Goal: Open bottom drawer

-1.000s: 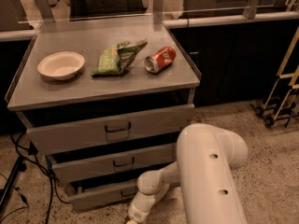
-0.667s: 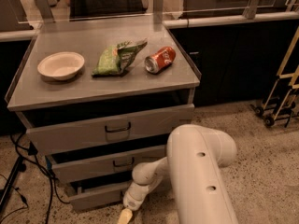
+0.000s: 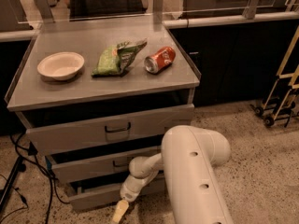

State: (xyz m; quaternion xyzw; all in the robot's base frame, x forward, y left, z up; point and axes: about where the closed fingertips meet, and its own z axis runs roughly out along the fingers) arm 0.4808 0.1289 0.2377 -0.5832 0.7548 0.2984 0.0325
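The bottom drawer (image 3: 96, 197) is the slim grey front at the foot of the grey cabinet, standing slightly out from the cabinet. Its handle is hidden behind my arm. My gripper (image 3: 119, 212) hangs from the white arm (image 3: 191, 171) low in front of the drawer front, near its middle, almost at the floor. Above it are the mid-height drawer (image 3: 93, 164) and the tall top drawer (image 3: 112, 129) with its dark loop handle (image 3: 117, 127).
On the cabinet top (image 3: 177, 85) lie a white bowl (image 3: 60, 65), a green chip bag (image 3: 117, 57) and a red soda can (image 3: 160, 59). Black cables (image 3: 23, 169) trail at the left. A wheeled cart (image 3: 280, 92) stands at the right. The floor is speckled.
My arm has swung left along the cabinet front. The gripper has moved from beside the bottom drawer's right part to its middle, close to the floor.
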